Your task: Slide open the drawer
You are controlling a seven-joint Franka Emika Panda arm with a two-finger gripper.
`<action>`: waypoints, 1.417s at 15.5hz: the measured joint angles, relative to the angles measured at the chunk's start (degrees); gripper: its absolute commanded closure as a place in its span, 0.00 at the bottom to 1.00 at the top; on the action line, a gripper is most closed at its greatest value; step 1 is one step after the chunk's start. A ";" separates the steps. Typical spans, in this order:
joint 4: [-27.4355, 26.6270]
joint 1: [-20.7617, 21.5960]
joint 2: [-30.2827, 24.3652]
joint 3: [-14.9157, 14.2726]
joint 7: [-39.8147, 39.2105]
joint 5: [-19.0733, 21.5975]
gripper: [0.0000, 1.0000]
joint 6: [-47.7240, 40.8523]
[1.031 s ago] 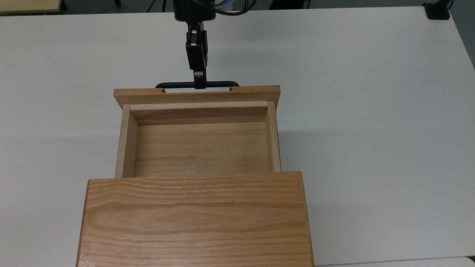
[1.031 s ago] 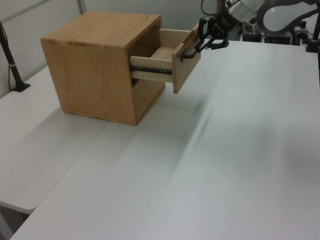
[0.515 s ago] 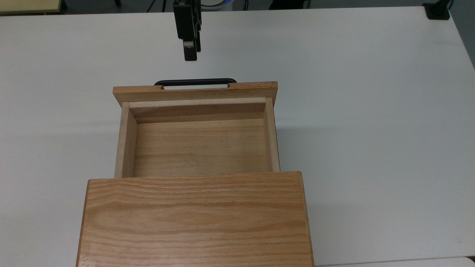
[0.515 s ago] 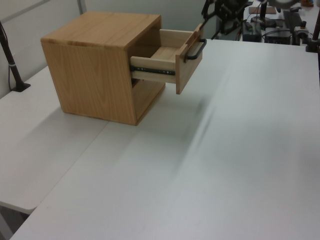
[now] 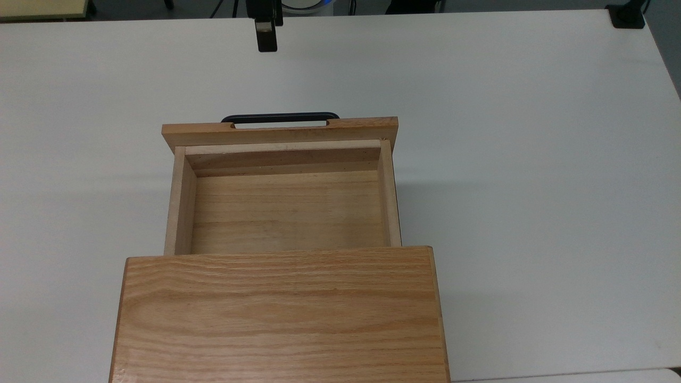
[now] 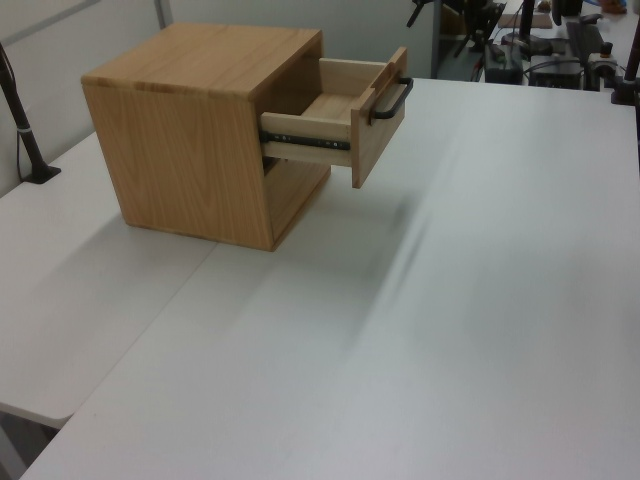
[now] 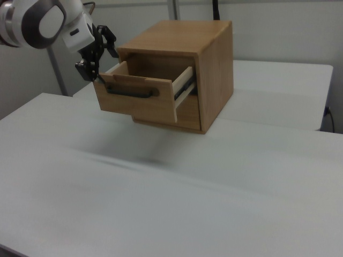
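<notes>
A white table point(image 5: 532, 159) holds an oak cabinet point(image 5: 282, 314). The drawer point(image 5: 282, 213) juts from the cabinet's front, pulled well out, its black handle point(image 5: 280, 116) free. The gripper point(image 7: 96, 53) hangs apart from the handle — its fingers spread wide.

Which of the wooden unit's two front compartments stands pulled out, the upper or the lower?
The upper one: the drawer with the black bar handle juts out from the cabinet, its tray bare inside; the space beneath stays recessed.

No readable text, labels, brands, numbers or signs on anything
</notes>
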 measured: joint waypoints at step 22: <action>2.86 0.86 0.08 0.76 -73.79 -8.24 0.00 -29.33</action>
